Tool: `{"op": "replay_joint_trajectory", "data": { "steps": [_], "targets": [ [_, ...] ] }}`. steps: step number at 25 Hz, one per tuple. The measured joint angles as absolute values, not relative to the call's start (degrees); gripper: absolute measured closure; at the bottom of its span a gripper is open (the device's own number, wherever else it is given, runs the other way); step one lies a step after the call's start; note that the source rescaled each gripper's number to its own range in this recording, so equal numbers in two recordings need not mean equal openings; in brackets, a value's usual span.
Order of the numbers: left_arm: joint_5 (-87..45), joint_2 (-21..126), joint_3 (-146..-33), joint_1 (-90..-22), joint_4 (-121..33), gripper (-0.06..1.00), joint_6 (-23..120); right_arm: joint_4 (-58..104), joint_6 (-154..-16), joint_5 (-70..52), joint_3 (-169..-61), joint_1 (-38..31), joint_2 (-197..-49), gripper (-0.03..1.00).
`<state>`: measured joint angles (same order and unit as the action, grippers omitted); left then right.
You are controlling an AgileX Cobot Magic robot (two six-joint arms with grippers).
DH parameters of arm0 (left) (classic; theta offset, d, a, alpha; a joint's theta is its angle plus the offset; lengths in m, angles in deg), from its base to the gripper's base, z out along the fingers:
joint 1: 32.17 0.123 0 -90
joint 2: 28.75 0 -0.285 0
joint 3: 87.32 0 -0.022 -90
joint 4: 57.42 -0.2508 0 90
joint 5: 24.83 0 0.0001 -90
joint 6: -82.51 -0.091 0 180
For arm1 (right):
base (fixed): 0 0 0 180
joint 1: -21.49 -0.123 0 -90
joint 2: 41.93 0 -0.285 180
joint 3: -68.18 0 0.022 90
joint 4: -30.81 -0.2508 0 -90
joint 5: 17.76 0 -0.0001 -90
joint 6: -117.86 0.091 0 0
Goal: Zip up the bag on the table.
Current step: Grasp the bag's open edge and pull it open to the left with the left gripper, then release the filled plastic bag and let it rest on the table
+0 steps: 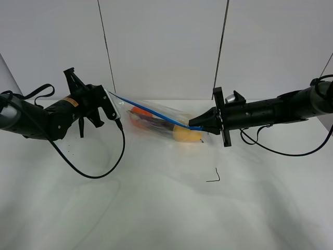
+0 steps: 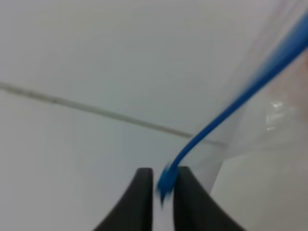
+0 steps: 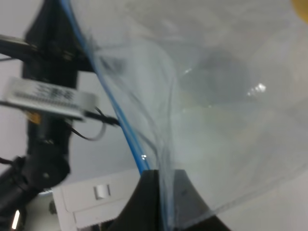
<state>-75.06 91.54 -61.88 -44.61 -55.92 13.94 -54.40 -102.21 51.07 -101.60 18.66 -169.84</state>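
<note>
Narrowly parted left tool point(image 2: 162, 176) and closed right tool point(image 3: 163, 176) pinch the blue zipper strip point(image 2: 240, 102) of the clear plastic zip bag point(image 1: 156, 123) at centre frame.

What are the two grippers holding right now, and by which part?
Both hold the bag by its blue zipper strip: the left gripper pinches one end, the right gripper the other, and the strip runs taut between them.
</note>
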Motion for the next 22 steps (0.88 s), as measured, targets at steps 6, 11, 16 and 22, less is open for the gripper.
{"op": "replay_joint_trajectory", "data": {
  "steps": [6, 11, 16, 22],
  "targets": [
    [-75.81, 91.54, -61.88, -42.84, -54.53, 0.27, 22.43, -53.51, -102.21, 51.07, -101.60, 18.66, -169.84, 0.96],
    [-75.85, 91.54, -61.88, -38.13, -54.53, 0.19, 30.16, -53.51, -102.21, 51.07, -101.60, 18.66, -169.84, 0.96],
    [-75.85, 91.54, -61.88, -33.87, -54.28, 0.12, 42.29, -53.51, -102.16, 51.07, -101.60, 18.66, -169.84, 0.96],
    [-67.33, 91.14, -61.88, -33.24, -52.75, 0.12, 57.17, -53.51, -101.74, 51.07, -101.60, 18.66, -169.84, 0.96]
  ]
}}
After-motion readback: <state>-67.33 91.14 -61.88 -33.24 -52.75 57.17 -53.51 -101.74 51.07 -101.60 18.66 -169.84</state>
